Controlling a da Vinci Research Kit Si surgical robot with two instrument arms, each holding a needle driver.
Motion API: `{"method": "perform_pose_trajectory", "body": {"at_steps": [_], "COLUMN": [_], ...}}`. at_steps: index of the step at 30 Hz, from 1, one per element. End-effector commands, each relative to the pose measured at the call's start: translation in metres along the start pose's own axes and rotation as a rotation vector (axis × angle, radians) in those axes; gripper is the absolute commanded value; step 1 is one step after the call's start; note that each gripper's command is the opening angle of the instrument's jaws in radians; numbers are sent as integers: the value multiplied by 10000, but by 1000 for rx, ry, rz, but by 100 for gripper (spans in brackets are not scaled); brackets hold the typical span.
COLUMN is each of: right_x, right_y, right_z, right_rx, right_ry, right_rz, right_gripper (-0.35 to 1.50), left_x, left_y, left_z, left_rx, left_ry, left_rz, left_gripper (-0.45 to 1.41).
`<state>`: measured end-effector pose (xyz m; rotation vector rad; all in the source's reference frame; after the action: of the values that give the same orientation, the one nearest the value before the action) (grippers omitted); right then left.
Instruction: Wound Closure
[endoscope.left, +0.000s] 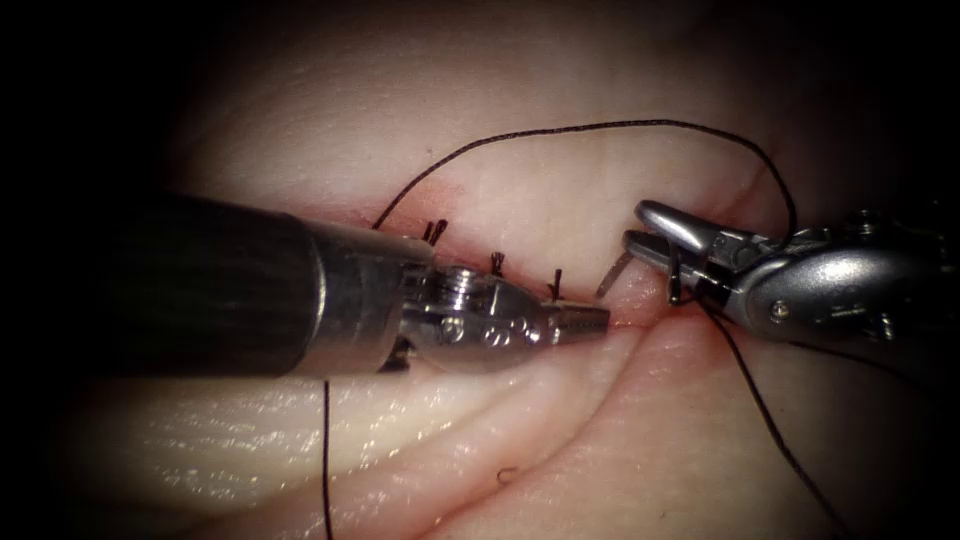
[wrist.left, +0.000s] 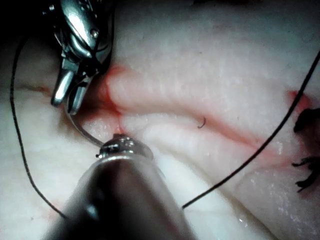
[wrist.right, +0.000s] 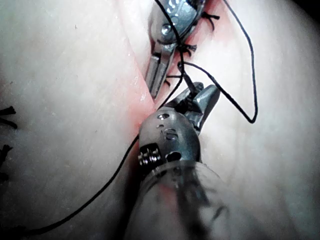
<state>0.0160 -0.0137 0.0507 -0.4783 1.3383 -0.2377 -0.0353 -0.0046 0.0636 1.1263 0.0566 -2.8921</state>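
At the right end of the cut (endoscope.left: 640, 318), the right tool (endoscope.left: 650, 232) comes in with its two jaws parted around the needle (endoscope.left: 612, 274). It cannot be told whether they actually grip it. The needle shows as a short pale curve just off the lower jaw, slanting down toward the cut; in the left wrist view the needle (wrist.left: 82, 129) runs as a thin arc from those jaws (wrist.left: 67, 92) down to the left tool's tip (wrist.left: 117, 145). Whether its point sits in the tissue (endoscope.left: 560, 170) cannot be made out.

Along the cut from the left, the left tool (endoscope.left: 585, 322) lies with its jaws closed together, their tip resting at the cut just left of the needle and holding nothing that can be seen. In the right wrist view the left tool (wrist.right: 159, 75) points down beside the right tool (wrist.right: 197, 100), near but apart.

The thread (endoscope.left: 600, 126) rises from behind the left tool's shaft, arcs high over the tissue and drops to the right tool, then trails down and to the right. Three short dark stitch ends (endoscope.left: 497, 262) stand along the cut behind the left tool. Red fluid (endoscope.left: 420, 195) tints the cut's edges.
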Motion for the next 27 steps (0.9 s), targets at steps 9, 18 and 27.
{"method": "perform_pose_trajectory", "body": {"at_steps": [9,18,27], "right_x": [-1,-3,-15], "right_y": [9,8,-28], "right_z": [17,39,50], "right_rx": [35,177,273], "right_ry": [20,5,6], "right_rz": [45,151,248], "right_gripper": [-35,-35,-35], "left_x": [-27,-42,-55], "left_y": [18,29,30], "left_z": [1,-6,-1], "left_rx": [-85,-144,-163], "left_ry": [-74,-148,-179], "left_rz": [-57,-85,-95], "left_gripper": [-1,-5,-5]}}
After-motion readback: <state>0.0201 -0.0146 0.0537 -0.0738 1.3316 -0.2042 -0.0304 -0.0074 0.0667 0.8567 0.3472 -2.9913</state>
